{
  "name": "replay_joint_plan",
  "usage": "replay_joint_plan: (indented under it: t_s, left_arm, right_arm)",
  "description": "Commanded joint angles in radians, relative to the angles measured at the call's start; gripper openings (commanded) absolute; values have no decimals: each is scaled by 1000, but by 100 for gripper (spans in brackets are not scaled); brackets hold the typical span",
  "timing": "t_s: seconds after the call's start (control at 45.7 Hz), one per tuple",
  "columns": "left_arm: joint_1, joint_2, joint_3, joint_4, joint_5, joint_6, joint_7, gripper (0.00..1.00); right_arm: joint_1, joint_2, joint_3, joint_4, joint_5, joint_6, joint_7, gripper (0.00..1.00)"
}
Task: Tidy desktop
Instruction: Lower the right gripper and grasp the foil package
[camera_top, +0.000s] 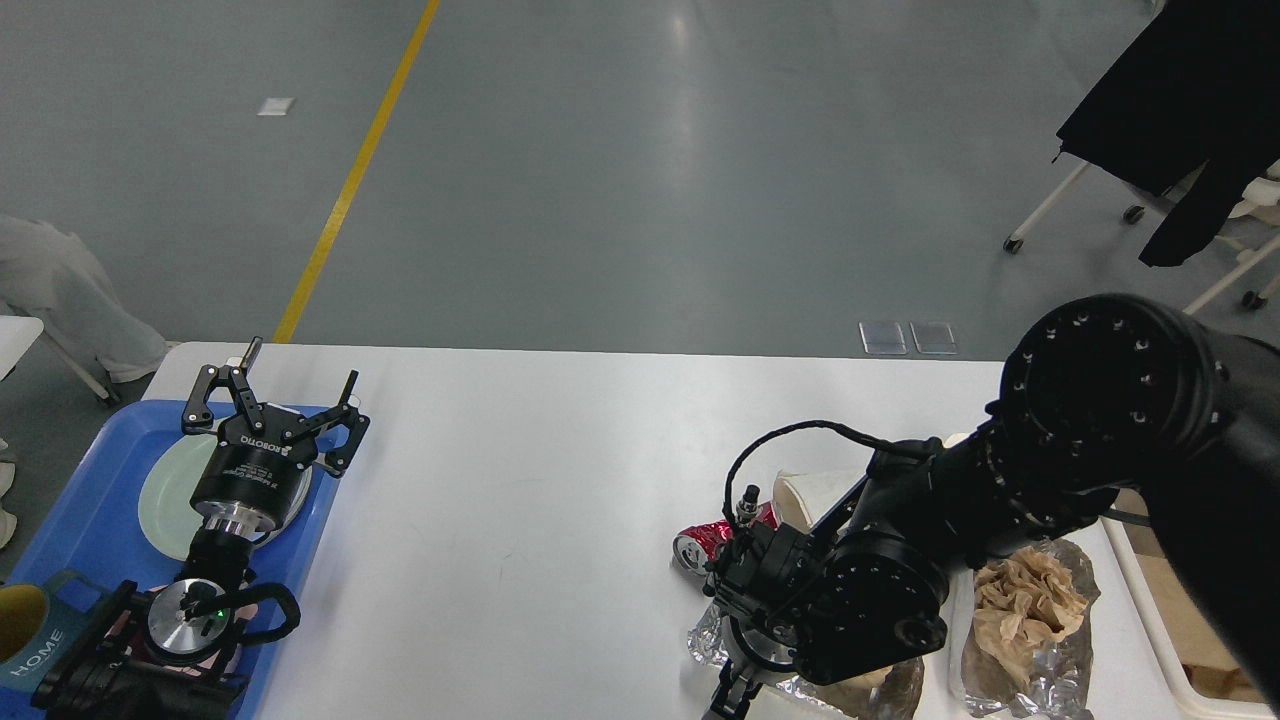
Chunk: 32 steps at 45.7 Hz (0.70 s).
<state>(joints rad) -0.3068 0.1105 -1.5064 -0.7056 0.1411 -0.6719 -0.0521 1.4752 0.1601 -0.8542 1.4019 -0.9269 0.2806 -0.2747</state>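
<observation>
The white desktop (540, 470) fills the lower half of the view. My left gripper (300, 362) is open and empty, held over the far edge of a blue tray (85, 520) that carries a pale green plate (165, 490). My right arm bends down at the front right. Its gripper (728, 700) points down at the bottom edge, over crumpled foil (705, 635), and is too dark and cut off to read. A crushed red can (700, 545) and a white paper cup (808, 495) lie just behind that wrist.
A teal mug (30, 635) marked HOME stands at the tray's near left. Foil with crumpled brown paper (1030, 600) lies at the front right, next to a cream bin (1165, 630) at the right edge. Chairs stand on the floor at the far right.
</observation>
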Motion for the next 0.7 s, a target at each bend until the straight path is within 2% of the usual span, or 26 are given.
replay_joint_plan:
  t_s: [0.0,0.109,0.285,0.394,0.525,0.613,0.678]
  left_arm:
    - [0,0,0,0,0,0,0,97]
    - [0,0,0,0,0,0,0,97]
    - [0,0,0,0,0,0,0,97]
    - [0,0,0,0,0,0,0,97]
    - [0,0,0,0,0,0,0,97]
    - [0,0,0,0,0,0,0,97]
    - [0,0,0,0,0,0,0,97]
  right_arm:
    - [-41,2,-29,-6,-6,-1,0,95]
    - [-75,6,-35,-12,-26,-14,-1,93]
    - [-101,16,-35,-37,-27,-15,-4,72]
    - [-122,16,-36,-67,-26,-15,-3,66]
    - [-128,13,-42,-69,-23,-14,-3,34]
    - [-125,10,-46,-69,-10,-6,-4,3]
    - [-125,9,-49,-69,0,-3,-4,0]
